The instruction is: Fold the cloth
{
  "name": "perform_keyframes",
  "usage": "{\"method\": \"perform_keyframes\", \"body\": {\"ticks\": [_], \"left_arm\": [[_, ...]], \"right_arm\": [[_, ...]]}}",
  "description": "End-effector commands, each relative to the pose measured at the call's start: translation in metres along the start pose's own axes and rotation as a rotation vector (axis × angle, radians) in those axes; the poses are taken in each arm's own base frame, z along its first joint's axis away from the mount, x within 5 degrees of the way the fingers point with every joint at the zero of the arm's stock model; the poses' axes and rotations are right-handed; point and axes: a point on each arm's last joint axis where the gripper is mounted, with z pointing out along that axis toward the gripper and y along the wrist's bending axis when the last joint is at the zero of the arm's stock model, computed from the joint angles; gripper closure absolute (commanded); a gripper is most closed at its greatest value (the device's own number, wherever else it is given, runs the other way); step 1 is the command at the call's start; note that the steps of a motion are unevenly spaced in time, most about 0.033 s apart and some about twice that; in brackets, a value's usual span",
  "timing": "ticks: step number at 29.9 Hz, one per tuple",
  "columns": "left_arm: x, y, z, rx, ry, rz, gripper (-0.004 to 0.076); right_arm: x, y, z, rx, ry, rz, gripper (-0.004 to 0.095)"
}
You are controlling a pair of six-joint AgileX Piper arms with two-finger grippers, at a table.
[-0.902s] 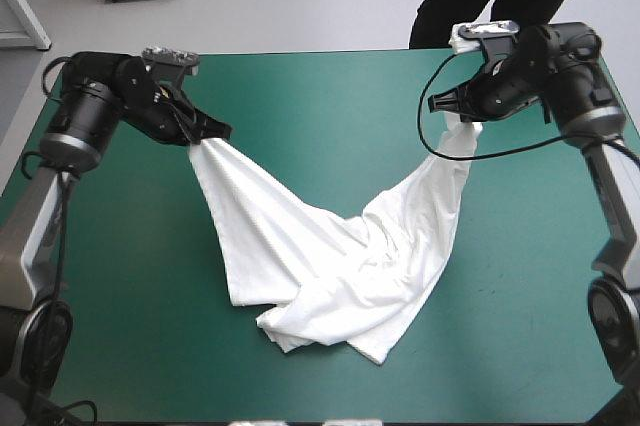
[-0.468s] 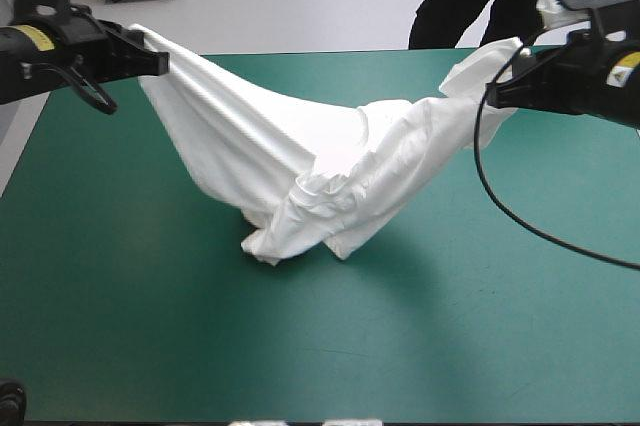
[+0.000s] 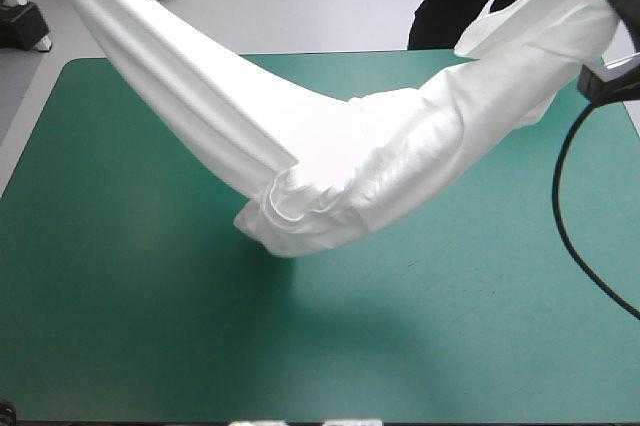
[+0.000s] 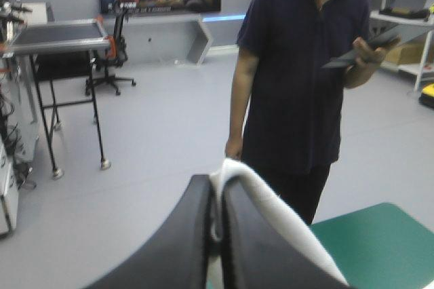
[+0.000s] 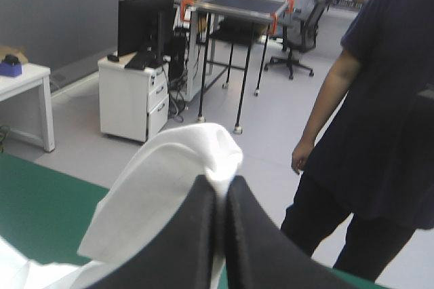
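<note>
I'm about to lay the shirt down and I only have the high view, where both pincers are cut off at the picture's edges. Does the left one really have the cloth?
Observer: Yes. The left wrist view shows the left pincer shut on the T-shirt, with a thin edge of it between the fingers.
Operator: And the right?
Observer: In its own view the right pincer is shut on the T-shirt too.
Operator: Same thin grip there?
Observer: No. A rounded fold of cloth bulges past its fingertips, more than on the left.
</note>
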Motion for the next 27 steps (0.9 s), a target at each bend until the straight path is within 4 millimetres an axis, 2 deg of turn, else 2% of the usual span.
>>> {"method": "perform_keyframes", "body": {"ticks": [1, 6, 9, 14, 17, 19, 24, 27], "left_arm": [[-0.022, -0.011, -0.032, 0.065, -0.194, -0.017, 0.0733], [-0.016, -0.01, -0.029, 0.059, -0.128, -0.011, 0.0733], [-0.006, -0.008, -0.016, 0.059, -0.038, -0.015, 0.0733], [0.016, -0.001, 0.023, 0.053, 0.114, -0.035, 0.0733], [0.044, 0.006, 0.061, 0.051, 0.26, -0.063, 0.0733], [0.069, 0.011, 0.088, 0.044, 0.378, -0.082, 0.0733], [0.146, 0.022, 0.15, 0.035, 0.668, -0.128, 0.0733], [0.188, 0.027, 0.182, 0.034, 0.762, -0.138, 0.0733]], "right_arm": [[-0.022, 0.0, -0.014, 0.02, -0.152, -0.026, 0.0925], [-0.016, -0.002, -0.003, 0.016, -0.076, -0.028, 0.0925], [-0.008, -0.002, 0.008, 0.005, 0.0, -0.023, 0.0925], [0.008, -0.01, 0.038, 0.042, 0.146, 0.002, 0.0925], [0.028, -0.016, 0.068, 0.068, 0.262, 0.023, 0.0925], [0.046, -0.018, 0.089, 0.065, 0.347, 0.033, 0.0925], [0.111, -0.021, 0.15, 0.05, 0.556, 0.055, 0.0925], [0.15, -0.023, 0.186, 0.051, 0.62, 0.078, 0.0925]]}}
